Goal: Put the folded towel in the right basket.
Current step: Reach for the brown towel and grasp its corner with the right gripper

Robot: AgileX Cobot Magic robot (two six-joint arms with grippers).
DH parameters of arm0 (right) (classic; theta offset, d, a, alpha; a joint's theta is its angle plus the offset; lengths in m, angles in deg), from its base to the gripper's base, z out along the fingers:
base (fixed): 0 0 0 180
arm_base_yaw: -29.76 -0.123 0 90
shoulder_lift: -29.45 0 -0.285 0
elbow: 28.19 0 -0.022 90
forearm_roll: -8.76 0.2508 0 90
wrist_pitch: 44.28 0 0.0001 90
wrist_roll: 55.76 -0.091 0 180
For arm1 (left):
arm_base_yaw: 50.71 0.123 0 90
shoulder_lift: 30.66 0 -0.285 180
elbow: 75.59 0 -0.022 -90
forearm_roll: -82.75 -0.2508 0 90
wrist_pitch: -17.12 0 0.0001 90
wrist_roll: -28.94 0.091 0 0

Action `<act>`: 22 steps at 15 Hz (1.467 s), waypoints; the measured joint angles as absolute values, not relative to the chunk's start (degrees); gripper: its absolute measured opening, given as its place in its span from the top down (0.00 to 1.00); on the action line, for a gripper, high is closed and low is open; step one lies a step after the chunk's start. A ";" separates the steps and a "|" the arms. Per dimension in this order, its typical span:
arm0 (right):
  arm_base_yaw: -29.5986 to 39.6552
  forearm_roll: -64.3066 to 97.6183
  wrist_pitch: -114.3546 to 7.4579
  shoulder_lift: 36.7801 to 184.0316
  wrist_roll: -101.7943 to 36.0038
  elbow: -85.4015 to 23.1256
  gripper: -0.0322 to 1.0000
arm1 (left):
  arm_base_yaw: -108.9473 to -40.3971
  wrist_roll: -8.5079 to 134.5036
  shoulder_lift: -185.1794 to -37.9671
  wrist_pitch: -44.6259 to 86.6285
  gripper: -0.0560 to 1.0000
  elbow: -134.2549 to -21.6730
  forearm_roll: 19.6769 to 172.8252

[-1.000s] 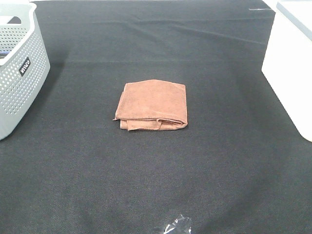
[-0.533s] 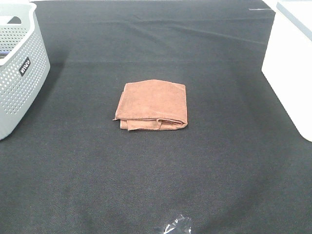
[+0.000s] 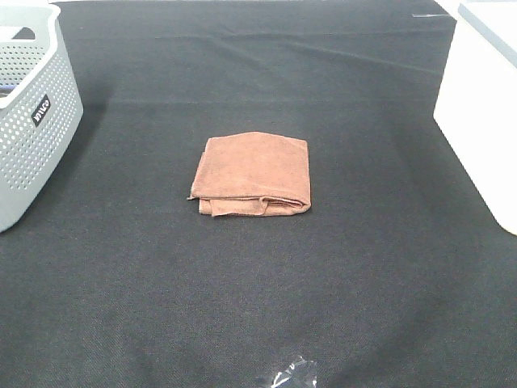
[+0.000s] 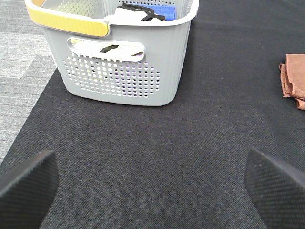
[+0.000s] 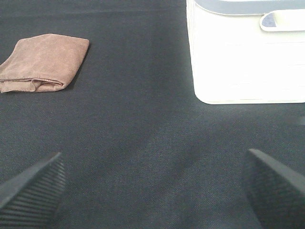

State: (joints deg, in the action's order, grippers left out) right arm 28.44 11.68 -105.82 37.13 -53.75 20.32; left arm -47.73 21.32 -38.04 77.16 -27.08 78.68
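The folded brown towel (image 3: 253, 175) lies flat in the middle of the black tablecloth. It also shows in the right wrist view (image 5: 44, 62) and at the edge of the left wrist view (image 4: 295, 80). The white right basket (image 3: 483, 105) stands at the right edge, and shows in the right wrist view (image 5: 248, 52). My left gripper (image 4: 152, 191) is open and empty, well away from the towel. My right gripper (image 5: 157, 191) is open and empty, with the towel and the white basket both ahead of it. Neither arm shows in the exterior high view.
A grey perforated basket (image 3: 28, 113) with a yellow handle stands at the left edge and holds white, blue and black items (image 4: 143, 12). A small crumpled piece of clear plastic (image 3: 289, 375) lies at the front edge of the cloth. Grey floor (image 4: 19, 62) lies beyond the table's left side.
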 joint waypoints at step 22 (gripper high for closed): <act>28.44 22.40 -103.01 110.69 -53.87 -16.58 0.03 | -47.73 21.32 -38.04 77.16 0.01 -27.08 78.68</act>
